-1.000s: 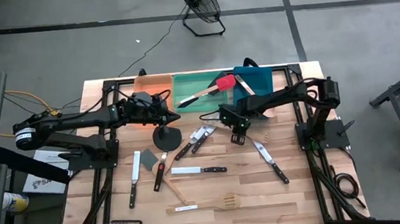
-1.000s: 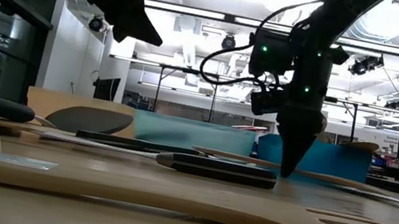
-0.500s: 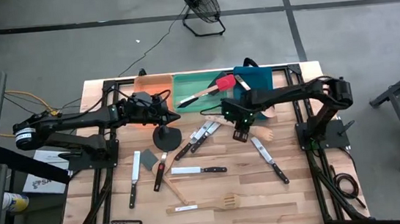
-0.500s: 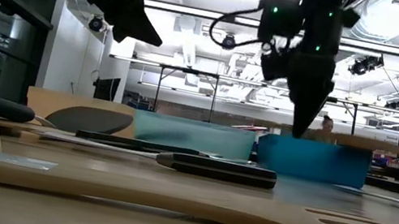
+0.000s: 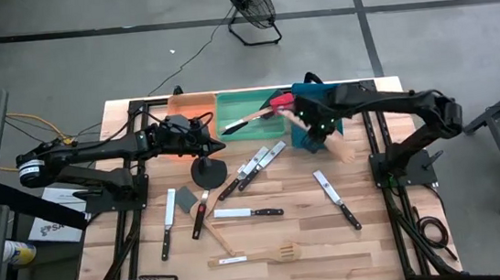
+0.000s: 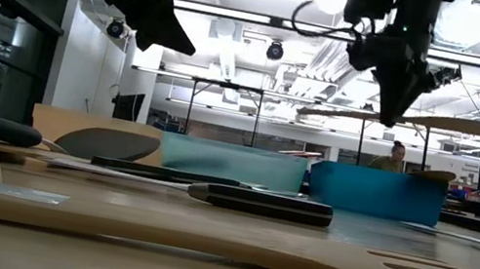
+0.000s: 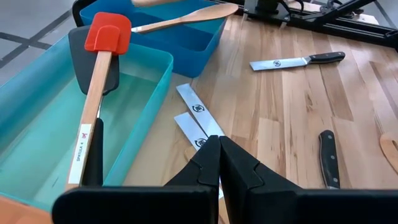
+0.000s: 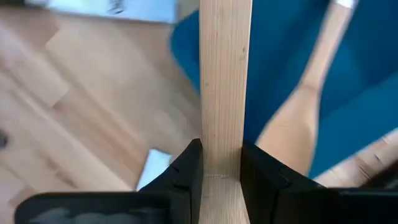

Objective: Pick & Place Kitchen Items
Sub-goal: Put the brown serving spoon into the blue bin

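Above the blue tray (image 5: pixel 317 99), the right hand (image 5: pixel 315 132) grips a wooden spoon (image 5: pixel 335 141), handle end sticking out toward the red spatula.

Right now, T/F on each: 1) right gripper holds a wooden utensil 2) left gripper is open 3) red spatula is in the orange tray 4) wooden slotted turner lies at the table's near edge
1) The right gripper holds a wooden utensil. True; it hangs over the blue tray.
2) The left gripper is open. False; its fingers are shut, holding nothing.
3) The red spatula is in the orange tray. False; it lies in the green tray.
4) A wooden slotted turner lies at the table's near edge. True.
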